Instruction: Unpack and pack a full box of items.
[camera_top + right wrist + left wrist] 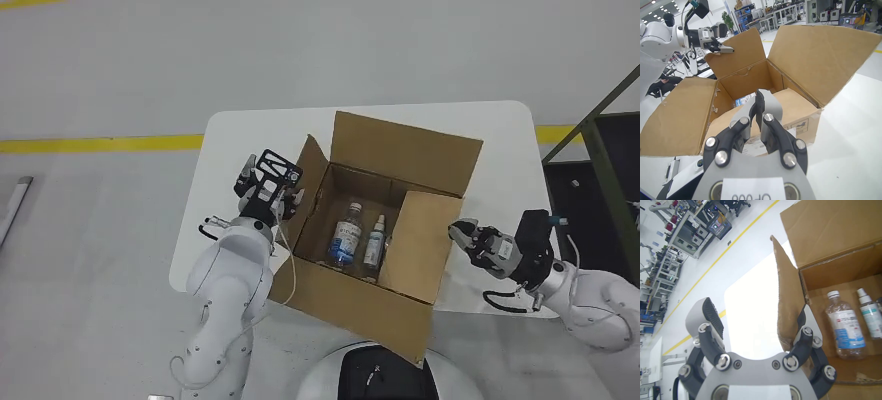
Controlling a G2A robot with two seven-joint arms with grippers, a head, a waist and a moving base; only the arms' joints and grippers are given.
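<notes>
Left gripper [755, 306] spread wide, straddling the left flap [786, 291] of the box [345, 300]; right gripper [757, 100] pinched shut on nothing, near the right flap [415, 245]. Clear bottle [346, 238] and spray bottle [376, 241] lie inside.

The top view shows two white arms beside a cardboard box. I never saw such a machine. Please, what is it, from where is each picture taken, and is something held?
This is a two-armed robot at a white table. The top view looks down from a camera above its arms; the other two come from wrist cameras. On it stands an open cardboard box. Inside lie a clear bottle and a spray bottle. The left claw is open, one finger on each side of a box flap. The right claw is shut, beside the opposite flap. I see nothing held.
</notes>
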